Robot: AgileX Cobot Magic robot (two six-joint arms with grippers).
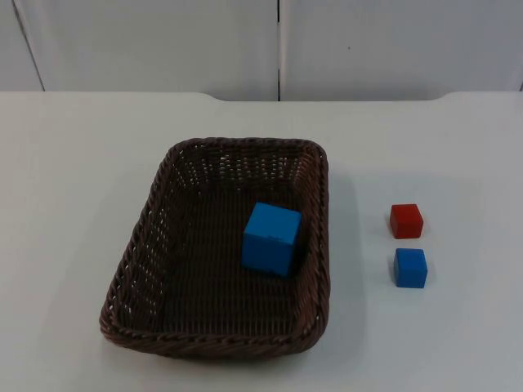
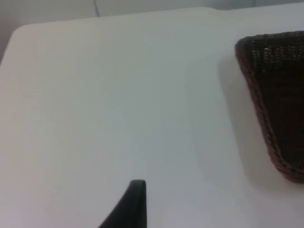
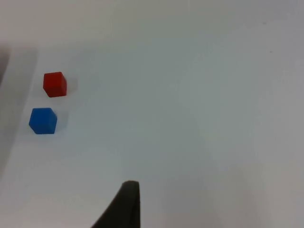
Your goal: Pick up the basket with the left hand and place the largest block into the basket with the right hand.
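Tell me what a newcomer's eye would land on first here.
The dark brown wicker basket in the middle of the white table, with a large blue block lying inside it near its right wall. Then two small blocks on the table to its right: a red block and, just in front, a small blue block.

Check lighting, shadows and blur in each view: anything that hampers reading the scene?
Top view: even light, the basket and large blue block crisp. Left wrist view: soft focus, faint shadow beside the basket. Right wrist view: small red block and small blue block slightly soft, readable.
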